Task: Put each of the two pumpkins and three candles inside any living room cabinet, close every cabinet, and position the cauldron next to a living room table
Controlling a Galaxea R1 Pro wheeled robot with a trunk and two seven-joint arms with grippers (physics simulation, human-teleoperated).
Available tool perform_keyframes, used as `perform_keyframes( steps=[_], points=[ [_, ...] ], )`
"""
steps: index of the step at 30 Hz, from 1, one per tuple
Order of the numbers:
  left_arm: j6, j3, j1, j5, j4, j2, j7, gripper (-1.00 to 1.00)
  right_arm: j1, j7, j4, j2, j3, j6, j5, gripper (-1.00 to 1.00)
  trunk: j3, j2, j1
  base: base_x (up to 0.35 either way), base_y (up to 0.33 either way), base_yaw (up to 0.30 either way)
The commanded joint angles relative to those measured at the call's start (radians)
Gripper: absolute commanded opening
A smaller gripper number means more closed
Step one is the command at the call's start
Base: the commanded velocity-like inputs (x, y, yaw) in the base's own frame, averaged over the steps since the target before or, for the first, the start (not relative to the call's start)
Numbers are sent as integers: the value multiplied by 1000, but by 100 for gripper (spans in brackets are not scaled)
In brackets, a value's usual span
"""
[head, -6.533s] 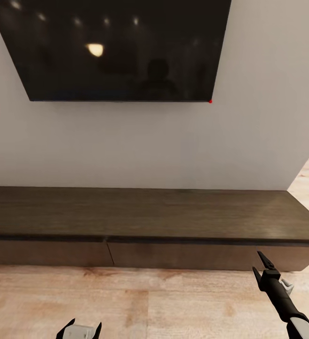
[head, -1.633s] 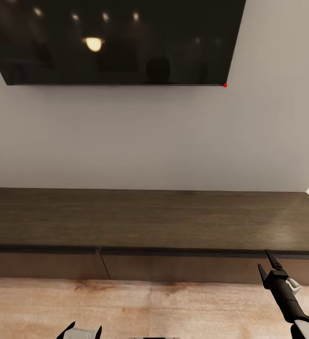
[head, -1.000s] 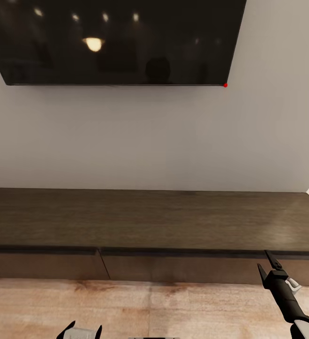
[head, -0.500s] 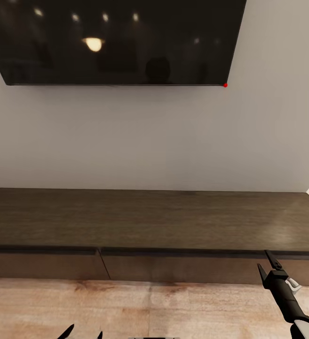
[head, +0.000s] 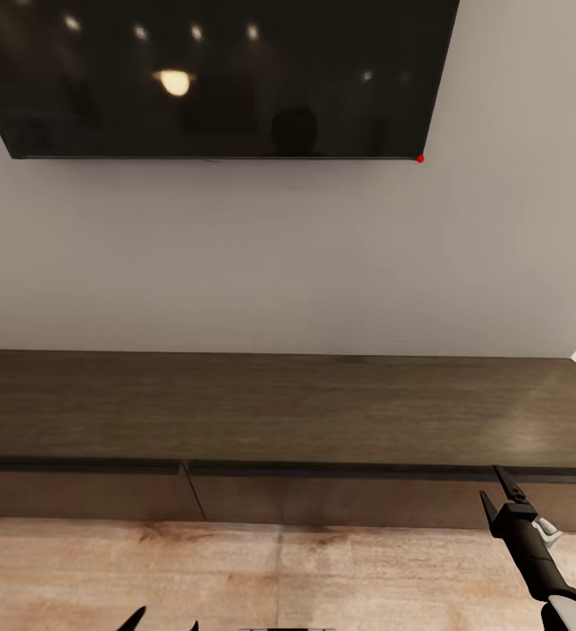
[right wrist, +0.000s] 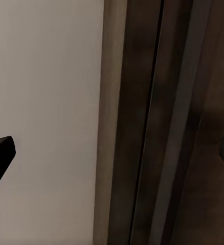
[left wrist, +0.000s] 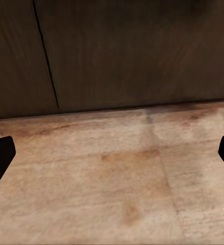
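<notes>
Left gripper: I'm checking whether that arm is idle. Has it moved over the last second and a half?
Yes. The left gripper has sunk toward the head view's bottom edge, away from the cabinet, which holds its place. Its white body has dropped from sight.

The wooden floor (head: pixel 323 570) carries the long dark-brown cabinet (head: pixel 279 412), which stands against the wall; its flat top is bare, front panels shut.

Home living rm, simulated render. Big dark flat-screen TV (head: pixel 217 79) mounted on plain pale wall (head: pixel 279 263), w/ ceiling-light reflections in the screen. Directly below: long low dark-brown wood cabinet (head: pixel 279 412), flat top, handleless front panels. Light wood plank floor (head: pixel 305 570) in front.
</notes>
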Motion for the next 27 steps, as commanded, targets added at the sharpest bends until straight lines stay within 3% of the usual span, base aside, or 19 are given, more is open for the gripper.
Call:
perform_keyframes(
  steps=[1, 8, 27],
  points=[
    [-2, -4, 0, 1, 0, 0, -2, 100, -1, 2, 1, 0, -2, 8, -5, 100, -1, 0, 0, 0, 0, 0],
    [3, -51, -2, -3, 3, 0, 6, 100, -1, 2, 1, 0, -2, 8, -5, 100, -1, 0, 0, 0, 0, 0],
    [-1, -61, -1, -2, 5, 0, 8, 100, -1, 2, 1, 0, -2, 8, -5, 100, -1, 0, 0, 29, 12, 0]
  ],
)
